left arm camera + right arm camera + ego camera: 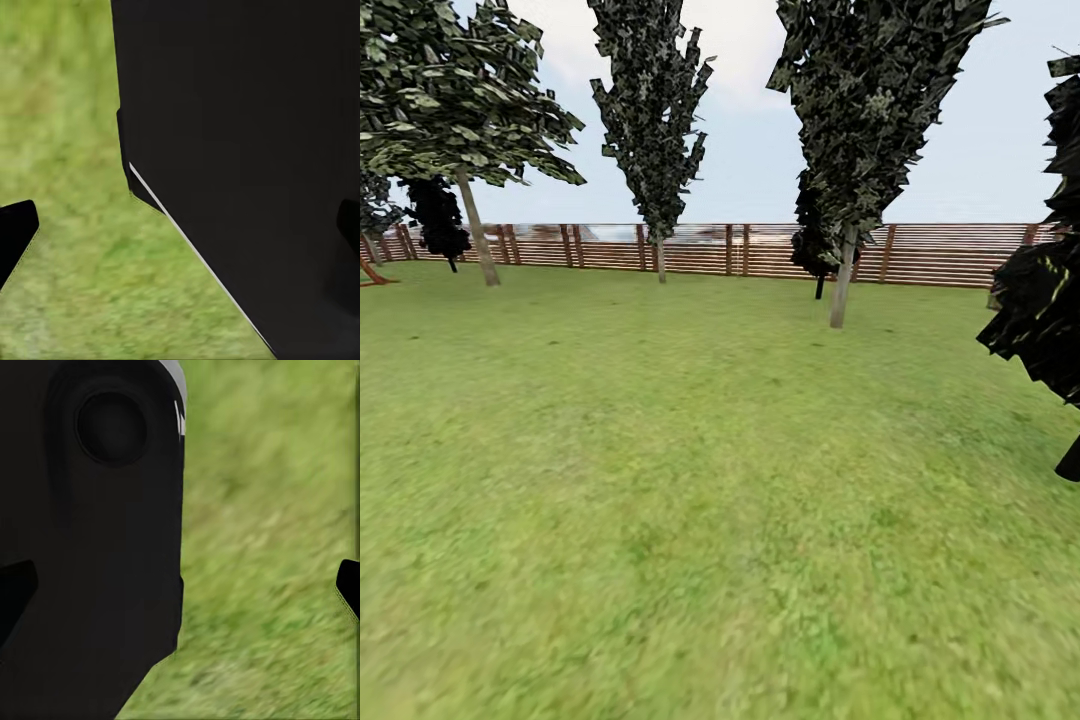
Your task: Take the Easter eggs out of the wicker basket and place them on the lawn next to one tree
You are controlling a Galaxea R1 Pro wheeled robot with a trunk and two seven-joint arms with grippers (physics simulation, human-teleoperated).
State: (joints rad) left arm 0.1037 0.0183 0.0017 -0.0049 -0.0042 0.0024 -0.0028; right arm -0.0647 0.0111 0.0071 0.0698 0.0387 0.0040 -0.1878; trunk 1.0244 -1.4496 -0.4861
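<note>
The lawn (690, 480) spreads wide and flat ahead of me in the head view. The Easter eggs are out of view, and the wicker basket just peeks out from behind the dark foliage at the right. A tree (842, 285) with a thin pale trunk stands ahead to the right, and two more trees (480, 240) (659, 258) stand farther back near the fence. My left gripper (180, 229) is open, its dark fingertips (13, 232) far apart over grass, with a black part of the robot's body between them. My right gripper (180, 589) is open the same way, nothing held between its fingertips (349, 585).
A brown slatted fence (940, 255) closes the garden at the back. Dark foliage (1045, 310) juts in at the right edge. Small dark trees (440, 220) (815, 245) stand by the fence. Open grass lies between me and the trunks.
</note>
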